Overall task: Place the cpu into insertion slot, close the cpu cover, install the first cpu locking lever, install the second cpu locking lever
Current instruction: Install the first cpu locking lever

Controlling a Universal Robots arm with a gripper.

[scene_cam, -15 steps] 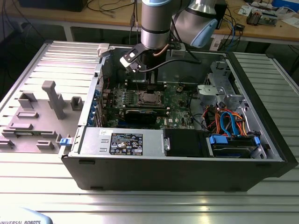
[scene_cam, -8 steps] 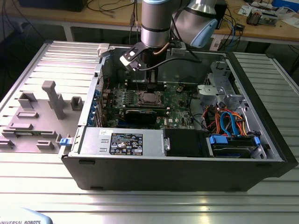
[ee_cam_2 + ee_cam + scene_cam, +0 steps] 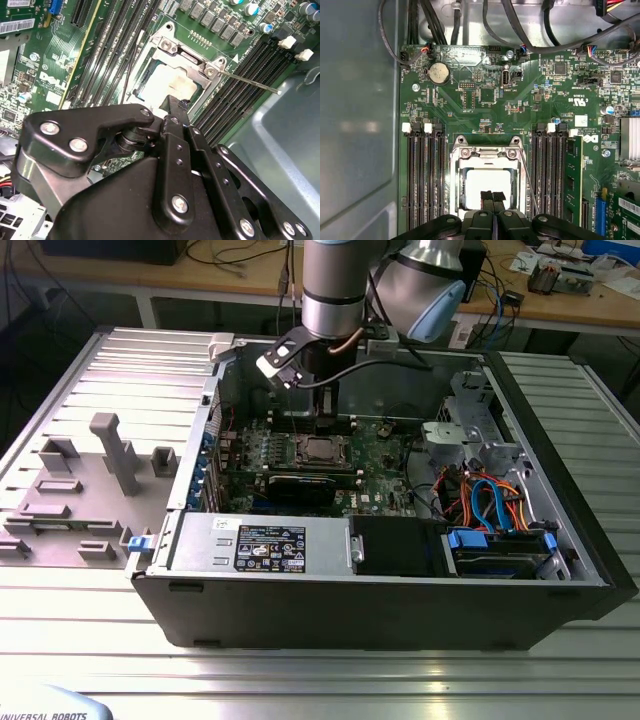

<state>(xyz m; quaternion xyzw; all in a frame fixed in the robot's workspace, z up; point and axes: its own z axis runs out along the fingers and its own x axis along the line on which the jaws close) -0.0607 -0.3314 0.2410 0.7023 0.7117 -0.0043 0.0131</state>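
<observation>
**Fingers [image 3: 487,199] shut over the seated cpu [image 3: 487,183]**

The fingers are pressed together with nothing between them; their tips hang right at the chip's bright top, and contact cannot be told; the cpu lies flat in the insertion slot [image 3: 304,449] on the green motherboard [image 3: 470,107]; the cpu cover [image 3: 487,153] lies down around it; a thin locking lever [image 3: 250,83] slants out over the black memory slots [image 3: 265,55].

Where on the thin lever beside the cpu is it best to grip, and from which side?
Probably the lever near its free end, from above: the thin rod seems to jut clear over the memory slots, while its root sits tight against the cover.
</observation>
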